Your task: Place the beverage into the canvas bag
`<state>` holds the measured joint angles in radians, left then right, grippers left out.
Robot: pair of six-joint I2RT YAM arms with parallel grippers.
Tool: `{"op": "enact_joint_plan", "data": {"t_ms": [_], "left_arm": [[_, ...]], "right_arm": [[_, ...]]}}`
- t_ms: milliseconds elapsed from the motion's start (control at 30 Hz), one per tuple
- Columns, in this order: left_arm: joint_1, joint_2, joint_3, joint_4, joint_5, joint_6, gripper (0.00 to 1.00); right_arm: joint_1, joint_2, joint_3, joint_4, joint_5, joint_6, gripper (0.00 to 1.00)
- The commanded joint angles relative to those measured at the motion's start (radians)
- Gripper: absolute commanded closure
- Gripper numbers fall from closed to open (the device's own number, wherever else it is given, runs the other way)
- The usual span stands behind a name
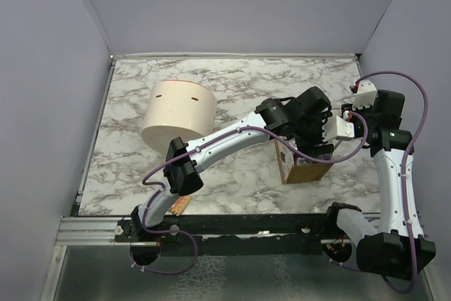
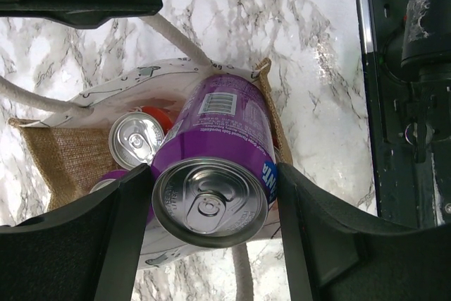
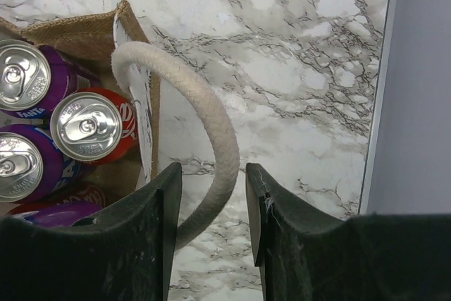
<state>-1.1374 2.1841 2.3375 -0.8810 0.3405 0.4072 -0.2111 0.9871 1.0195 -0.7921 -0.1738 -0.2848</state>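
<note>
My left gripper (image 2: 209, 206) is shut on a purple Fanta can (image 2: 211, 167), held tilted just above the open canvas bag (image 2: 56, 153). In the top view the left gripper (image 1: 310, 132) hangs over the tan bag (image 1: 303, 168). Inside the bag stand a red can (image 3: 88, 126) and purple cans (image 3: 25, 79); a silver can top (image 2: 135, 139) shows beside the held can. My right gripper (image 3: 211, 181) is open, its fingers either side of the bag's whitish rope handle (image 3: 211, 118) with gaps on both sides. In the top view it (image 1: 338, 128) sits at the bag's right.
A large cream cylindrical tub (image 1: 180, 114) stands at the back left of the marble table. A small orange object (image 1: 182, 206) lies at the front edge by the left arm's base. Grey walls enclose the table on three sides.
</note>
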Motion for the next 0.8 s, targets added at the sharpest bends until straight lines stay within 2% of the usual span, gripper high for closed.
{"op": "enact_joint_plan", "data": {"t_ms": [0,200,467,567,767], "left_arm": [[-0.021,-0.04,0.003,-0.01,-0.001,-0.062,1.0],[-0.022,-0.024,-0.048,0.082,0.01,-0.168,1.0],[-0.022,-0.023,-0.097,0.191,0.05,-0.292,0.96],[-0.021,-0.025,-0.101,0.199,0.045,-0.307,1.0],[-0.021,-0.039,-0.099,0.194,0.038,-0.341,1.0]], "right_arm": [[-0.005,-0.015,0.035,-0.018,-0.061,-0.019,0.57],[-0.005,0.007,0.098,-0.098,-0.121,-0.055,0.53],[-0.005,0.012,0.07,-0.098,-0.149,-0.051,0.53],[-0.005,0.017,0.057,-0.095,-0.144,-0.049,0.55],[-0.005,0.03,0.057,-0.093,-0.153,-0.05,0.61]]}}
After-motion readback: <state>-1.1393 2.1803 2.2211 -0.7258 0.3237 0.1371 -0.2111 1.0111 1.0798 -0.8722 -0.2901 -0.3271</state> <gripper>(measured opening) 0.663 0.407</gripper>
